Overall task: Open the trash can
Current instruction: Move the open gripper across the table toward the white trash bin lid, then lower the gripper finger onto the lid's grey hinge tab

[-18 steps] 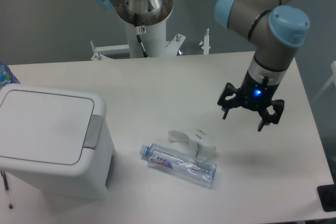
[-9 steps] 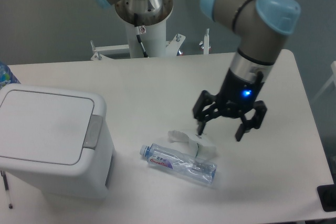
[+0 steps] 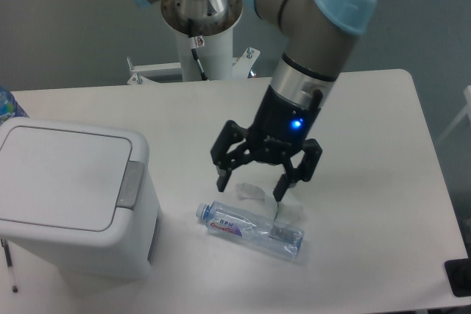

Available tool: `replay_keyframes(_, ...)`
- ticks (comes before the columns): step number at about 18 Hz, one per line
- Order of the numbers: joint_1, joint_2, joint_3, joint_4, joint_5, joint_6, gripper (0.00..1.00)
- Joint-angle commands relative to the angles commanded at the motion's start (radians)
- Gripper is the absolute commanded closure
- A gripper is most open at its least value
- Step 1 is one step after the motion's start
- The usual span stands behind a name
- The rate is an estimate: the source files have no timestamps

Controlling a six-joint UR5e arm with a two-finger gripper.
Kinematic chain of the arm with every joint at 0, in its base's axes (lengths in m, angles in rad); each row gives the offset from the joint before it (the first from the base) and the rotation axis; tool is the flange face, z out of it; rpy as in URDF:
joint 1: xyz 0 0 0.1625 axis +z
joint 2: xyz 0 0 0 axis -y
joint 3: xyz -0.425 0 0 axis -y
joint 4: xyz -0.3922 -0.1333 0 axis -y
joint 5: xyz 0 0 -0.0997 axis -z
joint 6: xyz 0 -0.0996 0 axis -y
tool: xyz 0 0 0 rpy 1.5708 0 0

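Note:
The trash can (image 3: pixel 70 196) is a large boxy white bin at the left front of the table. Its flat white lid (image 3: pixel 62 176) lies shut, with a grey rectangular latch (image 3: pixel 130 184) on its right edge. My gripper (image 3: pixel 250 185) hangs open and empty over the middle of the table. It is to the right of the bin, apart from it, high above a crumpled white scrap (image 3: pixel 250 192) and a plastic bottle (image 3: pixel 250 229).
A clear plastic bottle lies on its side in front of the gripper. A white crumpled scrap (image 3: pixel 291 211) lies beside it. The arm's base column (image 3: pixel 200 31) stands at the table's back edge. A blue-capped item (image 3: pixel 6 104) shows at the far left.
The gripper has moved left across the table, from the right side to above the bottle and scrap, staying open. The bin and its lid have not moved.

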Motion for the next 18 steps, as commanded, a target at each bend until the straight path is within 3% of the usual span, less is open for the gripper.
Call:
replay_keyframes(5, -0.052, -0.006, -0.043, 0.084, 0.003, -0.003, 0.00)
replay_keyframes(13, -0.094, 0.005, -0.077, 0.084, 0.015, -0.008, 0.00)
replay_keyframes(18, -0.103, 0.040, -0.121, 0.087, 0.017, -0.008, 0.00)
